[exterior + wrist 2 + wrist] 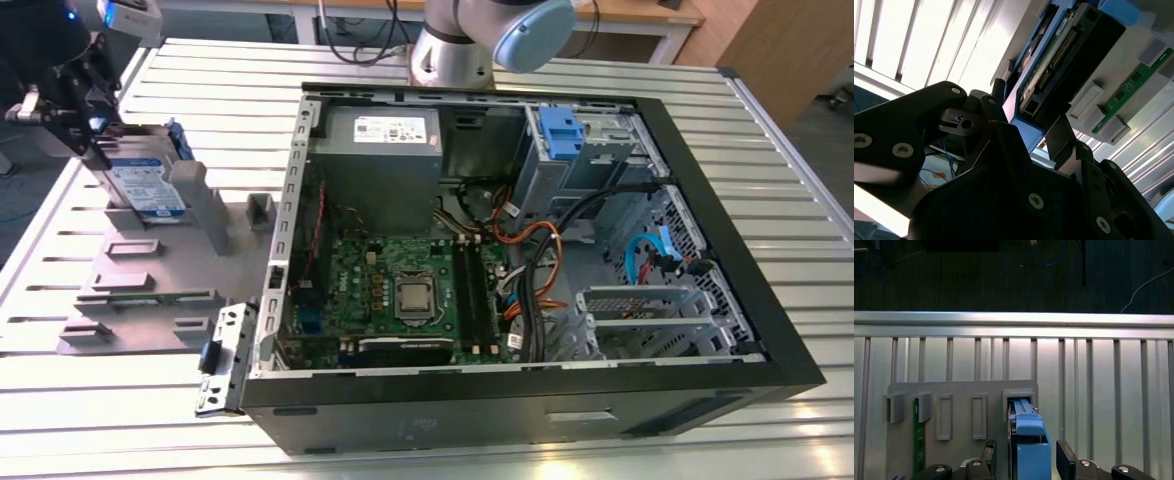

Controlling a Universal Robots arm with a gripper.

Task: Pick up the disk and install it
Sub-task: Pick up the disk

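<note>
Black claw gripper (1027,456), jaws apart, straddles the upright silver rectangular disk in blue plastic carrier (1030,430), slotted in the grey holder (147,290) at 10 o'clock from the open black computer case (534,405)

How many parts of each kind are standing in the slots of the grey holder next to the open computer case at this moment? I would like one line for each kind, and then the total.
Disk in its blue carrier: 1
Green circuit board: 1
Total in the grey holder: 2
</note>
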